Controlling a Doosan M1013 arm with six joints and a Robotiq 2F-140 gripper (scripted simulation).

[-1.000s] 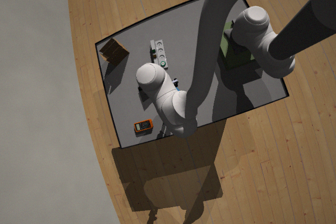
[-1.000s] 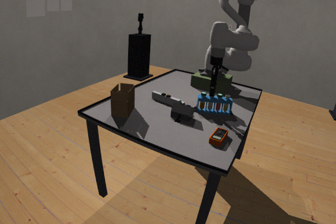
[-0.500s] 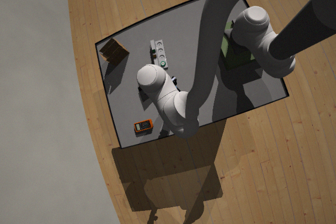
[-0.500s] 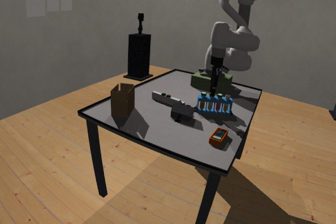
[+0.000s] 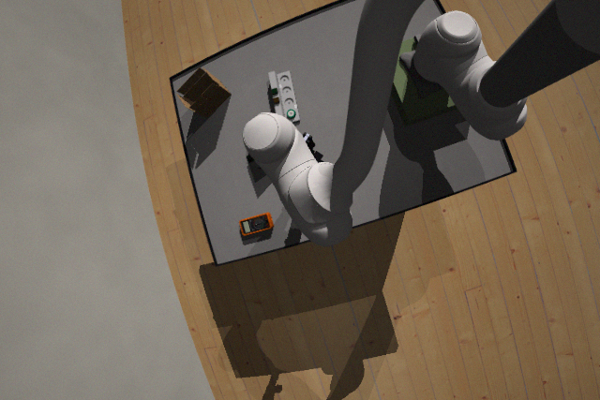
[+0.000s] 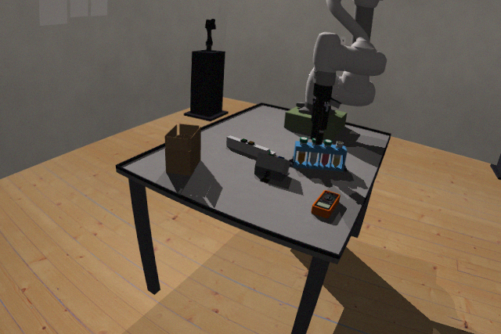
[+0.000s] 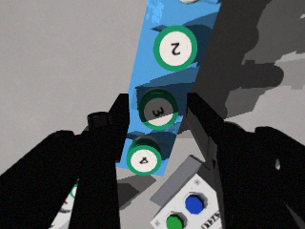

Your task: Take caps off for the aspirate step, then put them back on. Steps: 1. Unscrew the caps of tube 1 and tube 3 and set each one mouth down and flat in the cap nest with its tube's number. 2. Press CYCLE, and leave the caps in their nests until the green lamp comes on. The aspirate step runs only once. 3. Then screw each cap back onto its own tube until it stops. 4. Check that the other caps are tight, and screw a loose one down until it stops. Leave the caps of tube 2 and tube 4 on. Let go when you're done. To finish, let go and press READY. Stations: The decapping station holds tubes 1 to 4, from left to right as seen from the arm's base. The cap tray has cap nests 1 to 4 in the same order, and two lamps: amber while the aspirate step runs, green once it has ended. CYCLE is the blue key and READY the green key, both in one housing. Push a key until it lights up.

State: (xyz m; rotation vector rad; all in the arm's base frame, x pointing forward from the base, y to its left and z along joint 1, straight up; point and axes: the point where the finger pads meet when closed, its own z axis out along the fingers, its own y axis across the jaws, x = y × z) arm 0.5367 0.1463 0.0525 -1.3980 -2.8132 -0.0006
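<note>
Cap 3 (image 7: 157, 110) is a round white disc with a green ring and a dark "3" on it, half in my shadow, sitting on its tube in the blue decapping station (image 7: 143, 76). My fingers stand partly apart on either side of it, with a sliver of blue showing between each pad and the cap rim, so I hold nothing. To its left in my wrist view lies bare grey tabletop (image 7: 57, 57). Cap 2 (image 7: 174, 48) sits further along the rack and cap 4 (image 7: 143, 159) nearer me, both close neighbours of cap 3. At the bottom of the view, between my fingers, the key housing (image 7: 191, 200) with the blue key (image 7: 194, 203) and green key (image 7: 175, 222) lies just beside the rack's end
</note>
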